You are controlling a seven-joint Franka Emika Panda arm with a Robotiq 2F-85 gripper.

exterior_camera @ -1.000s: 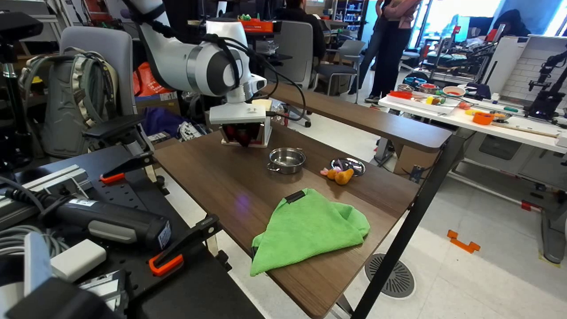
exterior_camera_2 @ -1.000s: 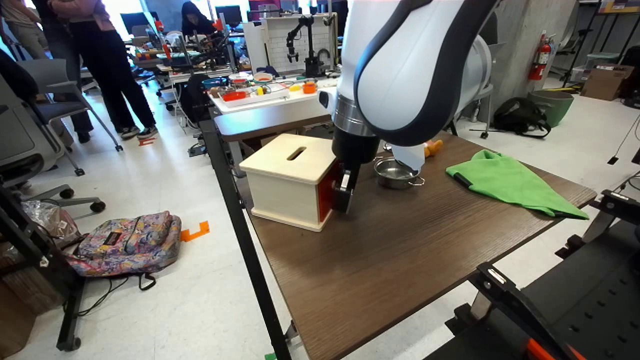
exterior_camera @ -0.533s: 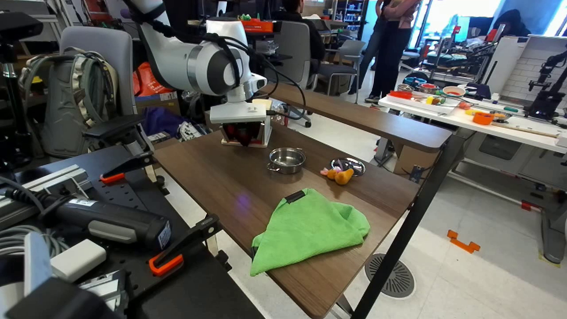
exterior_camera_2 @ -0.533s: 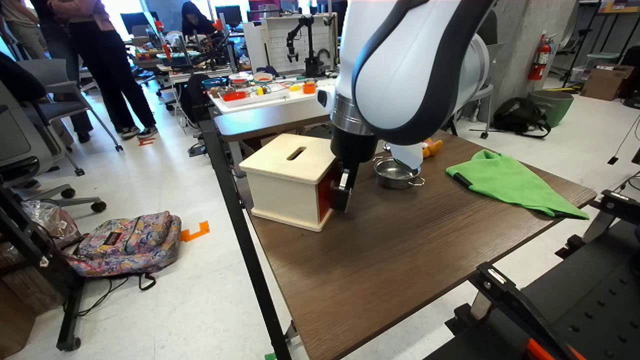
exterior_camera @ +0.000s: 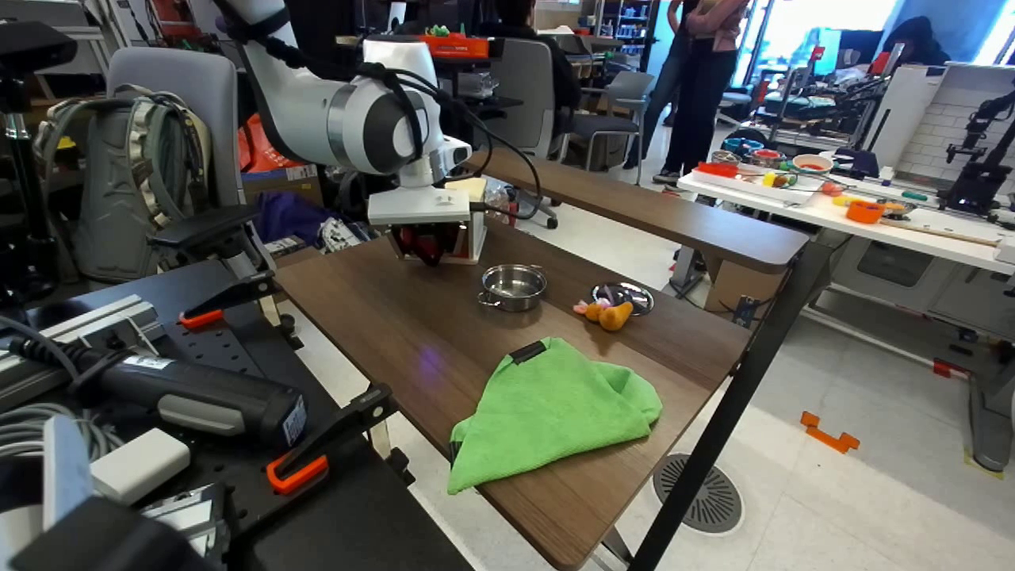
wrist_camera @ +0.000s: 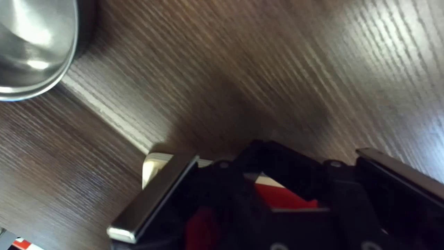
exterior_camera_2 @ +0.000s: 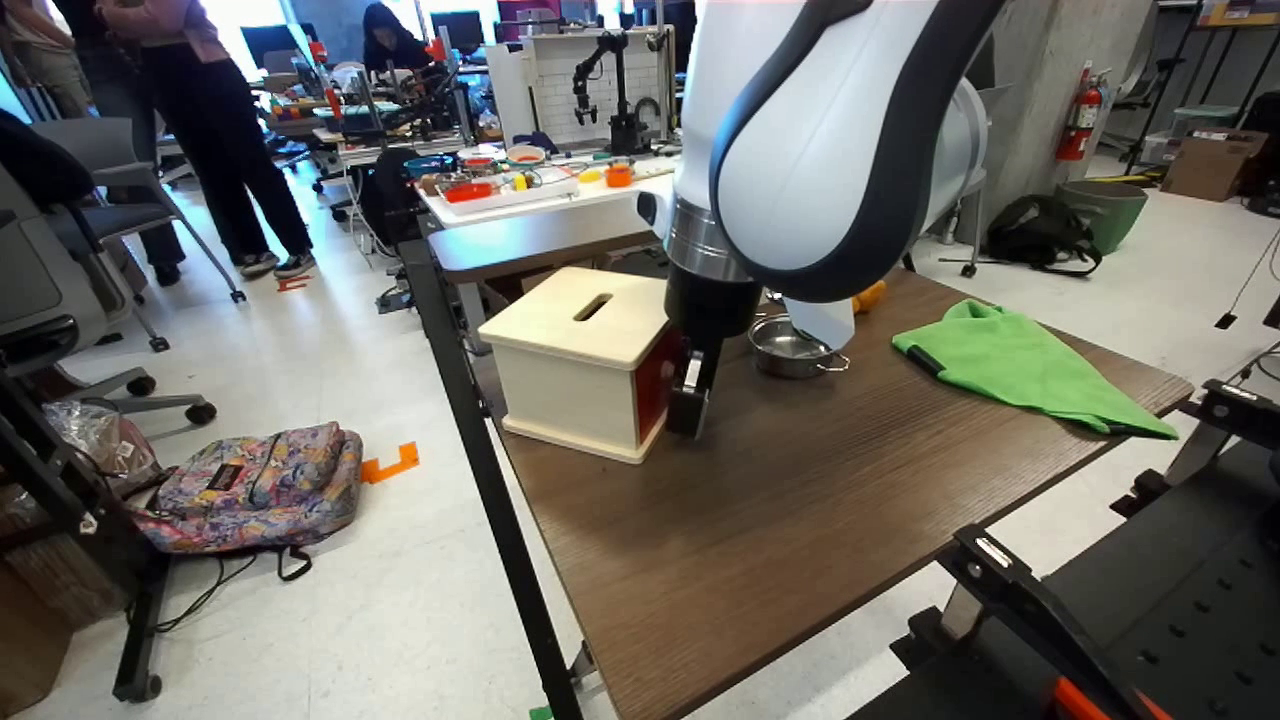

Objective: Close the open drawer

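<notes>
Little by little, probably needed light, square-on pressing; had the gripper (exterior_camera_2: 688,416) pinched narrow, holding nothing, with the red drawer front (exterior_camera_2: 656,388) just beside it at ten o'clock in an exterior view, seemingly almost flush.

1 brown table (exterior_camera_2: 800,540) carries 1 tan box (exterior_camera_2: 565,395), metal bowl (exterior_camera: 515,298), shiny dish (exterior_camera: 642,299), orange pieces (exterior_camera: 615,316) and green cloth (exterior_camera: 555,416).
</notes>
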